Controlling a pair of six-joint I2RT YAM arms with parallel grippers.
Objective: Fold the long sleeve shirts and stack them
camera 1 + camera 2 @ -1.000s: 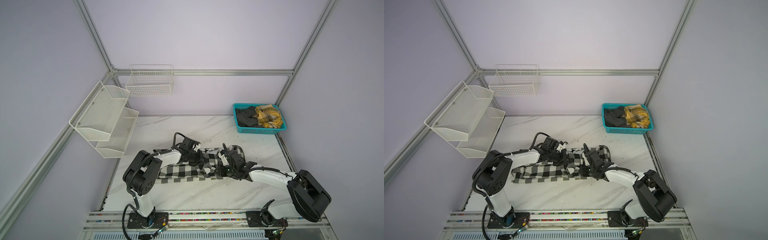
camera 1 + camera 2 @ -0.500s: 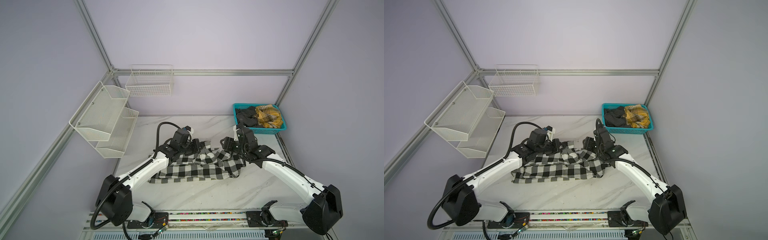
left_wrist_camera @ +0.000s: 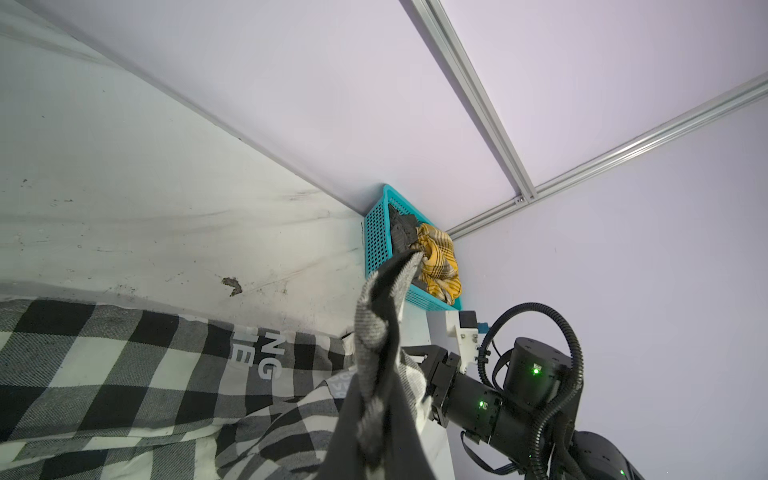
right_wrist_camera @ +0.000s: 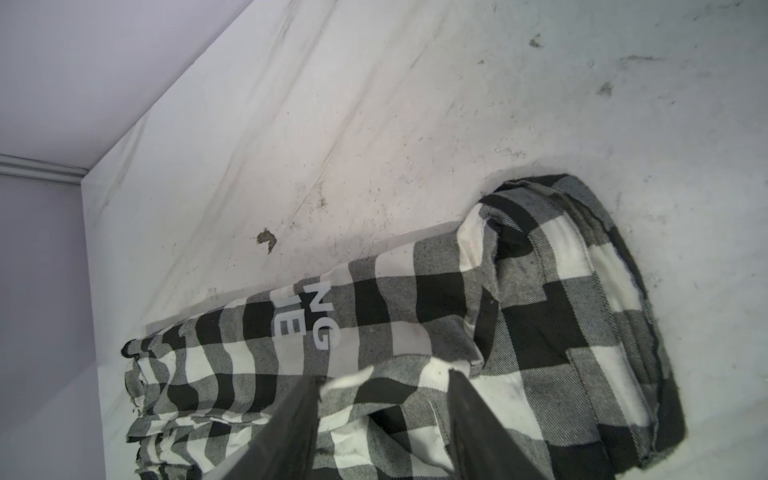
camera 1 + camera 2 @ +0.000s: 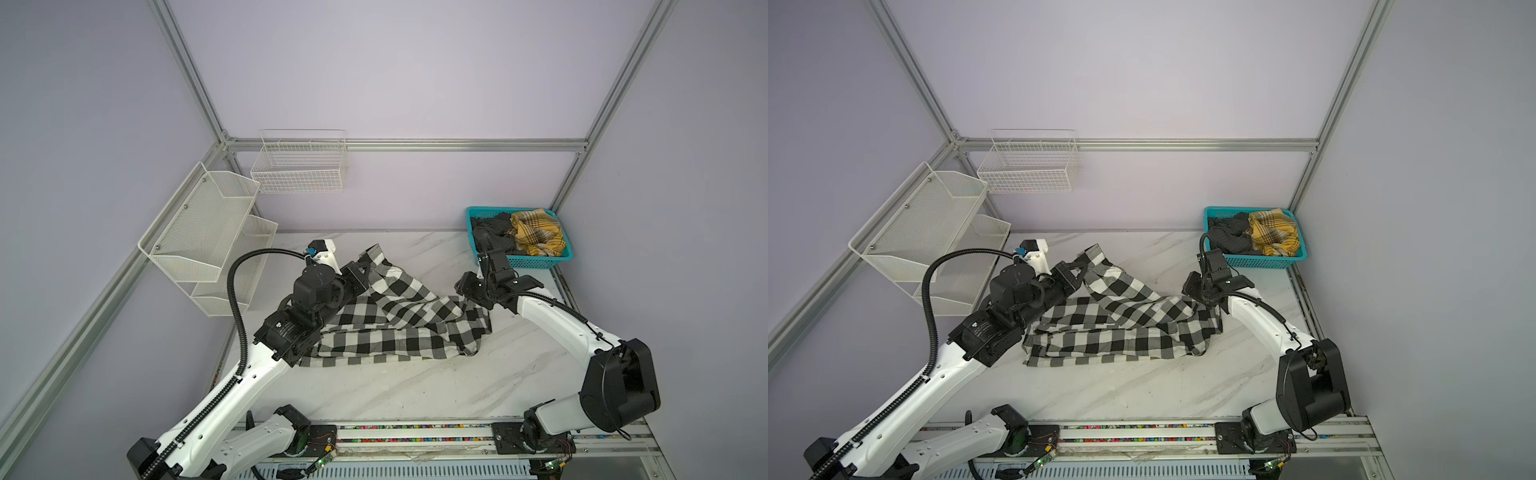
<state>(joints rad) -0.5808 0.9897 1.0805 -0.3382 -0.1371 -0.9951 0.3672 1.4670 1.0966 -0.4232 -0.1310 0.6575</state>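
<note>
The checked shirt lies partly folded mid-surface. The left jaws pinch a lifted fold, and the right jaws stand apart over it. Nothing is stacked yet, and more clothes wait in the basket.

The shirt, soft cloth in large black-and-white checks with white block letters, lies crumpled and partly folded into a long band across the middle of the table. A narrow part of it is raised off the surface toward the back left. Its right end is bunched in loose folds.
</note>
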